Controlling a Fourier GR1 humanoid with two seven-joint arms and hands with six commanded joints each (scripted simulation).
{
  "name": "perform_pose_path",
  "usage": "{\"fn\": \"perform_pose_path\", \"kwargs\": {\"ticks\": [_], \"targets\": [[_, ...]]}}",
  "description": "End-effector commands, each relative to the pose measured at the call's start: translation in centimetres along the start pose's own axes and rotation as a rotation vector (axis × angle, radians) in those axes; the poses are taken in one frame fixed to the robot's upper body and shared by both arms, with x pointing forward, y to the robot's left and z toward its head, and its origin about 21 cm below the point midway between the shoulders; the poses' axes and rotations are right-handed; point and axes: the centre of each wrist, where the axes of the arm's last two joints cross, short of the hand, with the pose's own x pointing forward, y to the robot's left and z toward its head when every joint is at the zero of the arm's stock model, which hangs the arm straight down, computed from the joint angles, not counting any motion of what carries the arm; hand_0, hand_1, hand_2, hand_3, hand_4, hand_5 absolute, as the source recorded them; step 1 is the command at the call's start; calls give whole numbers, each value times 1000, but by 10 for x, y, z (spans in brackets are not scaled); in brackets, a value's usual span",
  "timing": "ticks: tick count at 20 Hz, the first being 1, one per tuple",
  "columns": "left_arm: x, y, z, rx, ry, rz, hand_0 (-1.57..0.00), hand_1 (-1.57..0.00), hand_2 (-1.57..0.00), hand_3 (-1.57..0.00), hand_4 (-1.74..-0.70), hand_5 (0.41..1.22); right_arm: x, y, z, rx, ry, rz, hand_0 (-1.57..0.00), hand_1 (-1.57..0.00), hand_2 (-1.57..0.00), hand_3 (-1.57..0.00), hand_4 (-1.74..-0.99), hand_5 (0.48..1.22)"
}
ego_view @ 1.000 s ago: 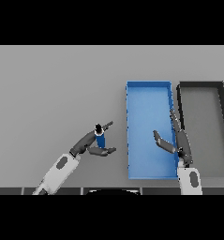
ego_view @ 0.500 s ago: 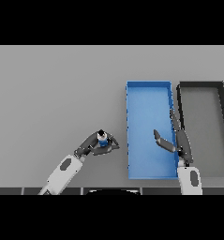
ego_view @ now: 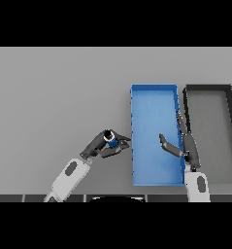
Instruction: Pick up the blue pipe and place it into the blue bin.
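- The grey table [ego_view: 49, 87] fills the scene from the left edge to the right; its whole left half and upper part carry nothing but the arm that reaches in.
- The left arm [ego_view: 69, 175] comes up from the lower edge, left of centre, white and grey, slanting toward the upper right.
- The left hand [ego_view: 99, 146] sits just left of the middle of the frame, in the lower half. Its fingers and thumb are curled round the blue pipe [ego_view: 111, 140], fingers on the upper left side and the thumb underneath, pointing right.
- The blue pipe is a short piece with a dark end turned up and to the left. It sits in the hand's grip, just left of the blue bin and outside it. Whether it touches the table I cannot tell.
- The blue bin [ego_view: 154, 104] is a long rectangle right of centre, its long side running top to bottom of the frame. The thumb tip of the left hand is near its left wall.
- The right hand [ego_view: 183, 146] shows over the bin's right wall in the lower right. Its fingers are straight and relaxed, the thumb spread out to the left over the bin floor; it holds nothing.
- The black bin [ego_view: 207, 90] stands beside the blue one at the far right, side by side with it.
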Motion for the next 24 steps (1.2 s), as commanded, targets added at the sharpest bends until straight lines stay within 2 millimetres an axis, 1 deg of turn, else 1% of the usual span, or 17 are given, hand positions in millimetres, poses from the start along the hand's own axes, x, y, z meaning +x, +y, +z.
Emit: {"fn": "perform_pose_path", "kwargs": {"ticks": [1,2,3,4,5,7,8,9,10,13,15,16,18,19,21,22,24], "targets": [[7,-1,-2,-15,-12,10,-1544,-1548,-1551,-1550,-1466,1212,-3,2,2,5,3,3,1,1,1,1,-1204,640],[16,0,-6,-28,-33,2,-1549,-1553,-1555,-1554,-1466,1214,-3,2,3,3,-2,8,1,1,1,1,-1194,642],[22,1,-10,-45,-39,-4,-1554,-1556,-1558,-1558,-1465,1215,-2,0,0,2,-3,16,1,1,1,1,-1184,643],[26,-2,-13,-60,-40,-2,-1557,-1559,-1561,-1560,-1466,1217,-4,2,1,1,3,18,1,1,1,1,-1176,643],[30,-4,-16,-68,-43,-6,-1560,-1562,-1563,-1563,-1466,1217,-3,-1,2,0,-4,26,1,1,1,1,-1170,644],[34,-3,-16,-85,-42,-10,-1564,-1565,-1566,-1566,-1466,1219,-4,-1,3,-7,-4,21,1,1,1,1,-1158,643],[35,-6,-17,-92,-34,-11,-1565,-1566,-1567,-1567,-1467,1219,-2,-4,-2,-9,-1,14,1,1,1,1,-1155,642],[35,-7,-15,-94,-31,-16,-1566,-1567,-1568,-1568,-1467,1220,-1,-5,-3,-11,-9,25,1,1,1,1,-1151,643],[30,-7,-13,-87,-12,-18,-1567,-1568,-1568,-1568,-1466,1220,-2,-3,2,-23,-17,31,1,1,1,1,-1145,643],[33,-7,-18,-86,-29,-20,-1569,-1569,-1570,-1570,-1466,1220,1,10,32,-112,-20,61,1,1,1,1,-1138,643],[33,-7,-18,-85,-23,-27,-1570,-1570,-1570,-1570,-1466,1220,6,18,57,-201,-8,87,1,1,1,1,-1188,643],[32,-8,-18,-91,-17,-26,-1570,-1570,-1570,-1570,-1466,1220,6,21,64,-224,8,92,1,1,1,1,-1191,642],[29,-7,-16,-99,-22,-21,-1570,-1570,-1571,-1571,-1467,1220,16,21,68,-244,-19,100,1,1,-20,1,-1187,642],[30,-7,-15,-100,-25,-20,-1571,-1571,-1571,-1571,-1467,1221,23,19,66,-220,-77,37,1,-2,-41,1,-1195,648],[32,-3,-15,-103,-32,-19,-1571,-1571,-1571,-1571,-1467,1221,39,14,64,-113,-129,-103,1,-22,-89,-1,-1202,624],[32,-6,-18,-110,-20,-19,-1571,-1571,-1571,-1571,-1467,1221,48,9,62,-57,-134,-136,1,-25,-106,-1,-1209,609],[34,-7,-15,-115,-46,-17,-1571,-1571,-1571,-1571,-1467,1221,69,-3,54,65,-156,-170,1,-23,-118,-1,-1224,600]]}}
